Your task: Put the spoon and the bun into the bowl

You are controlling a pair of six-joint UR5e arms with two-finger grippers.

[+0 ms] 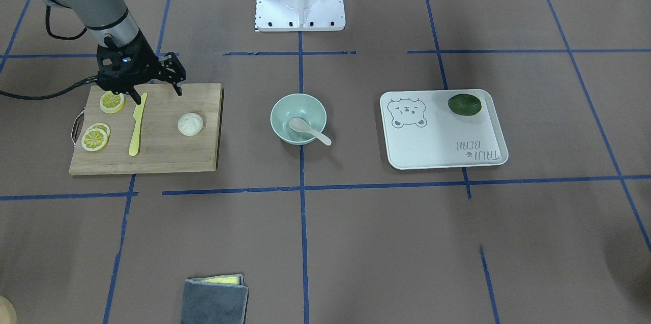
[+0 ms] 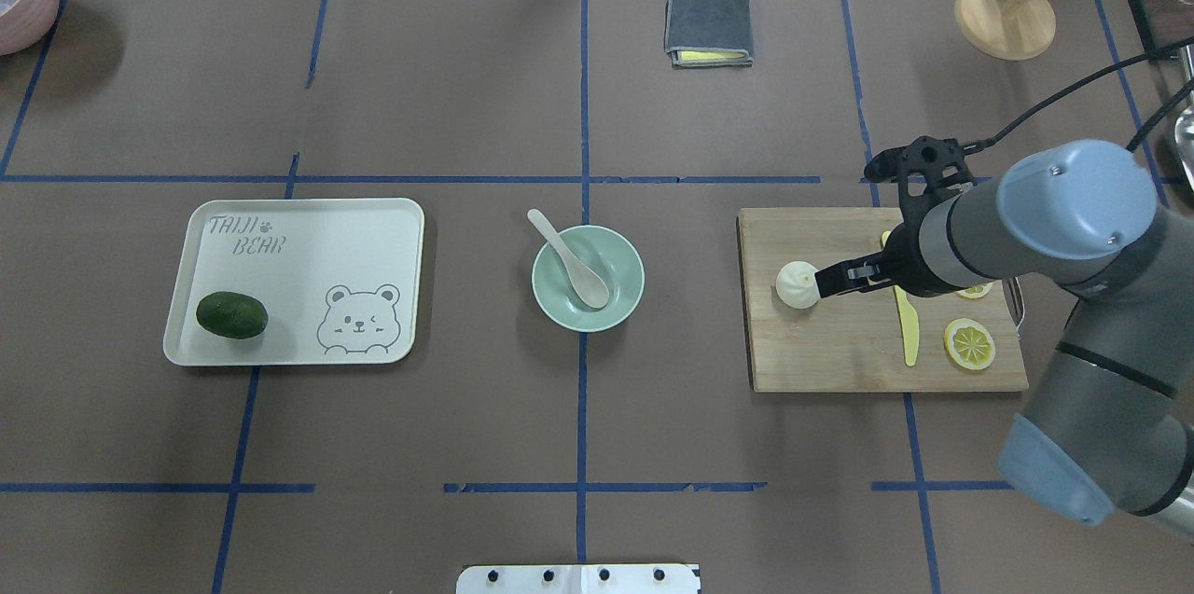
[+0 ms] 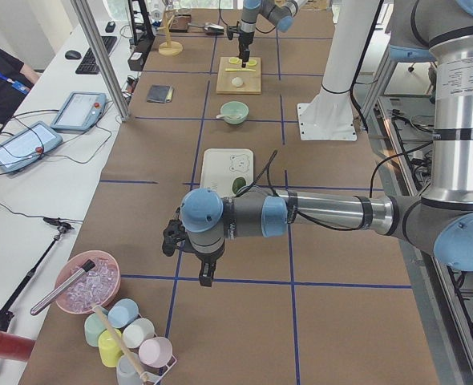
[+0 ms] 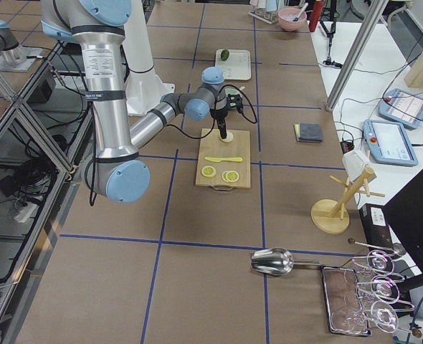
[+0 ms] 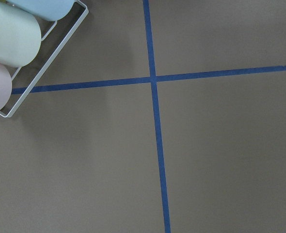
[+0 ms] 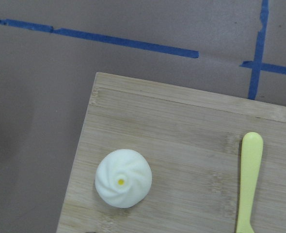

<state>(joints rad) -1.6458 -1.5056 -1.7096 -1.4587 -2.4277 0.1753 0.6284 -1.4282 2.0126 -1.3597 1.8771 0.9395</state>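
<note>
The spoon (image 1: 307,129) is already in the bowl (image 1: 279,110). Its round scoop sits inside, and its handle leans on the rim and pokes out over the edge. The pale green bowl stands in the middle of the bench (image 1: 356,242).

The bun (image 1: 190,124) is not in the bowl yet. It sits on the wooden cutting board (image 1: 168,156), well away from the bowl, on the robot's right side. It is small, round and white, with a swirl on top and a tiny yellow dot in the middle.

The right claw (image 1: 157,96) hangs in the air over the board, near the bun. Its two fingers are spread wide apart and it grips nothing. It does not touch the bun.

A yellow plastic knife (image 1: 137,125) lies on the board beside the bun. Lemon slices (image 1: 95,139) lie on the far side of the knife.

The left claw (image 3: 203,271) hangs high over the bench, far away from the bowl, near a rack of cups (image 3: 128,337). I cannot tell if its fingers are apart or together.

A white tray (image 1: 437,141) with a bear drawn on it lies on the other side of the bowl. A dark green avocado (image 1: 464,104) sits in one corner of the tray. A folded grey cloth (image 1: 216,301) lies on the bench too.
</note>
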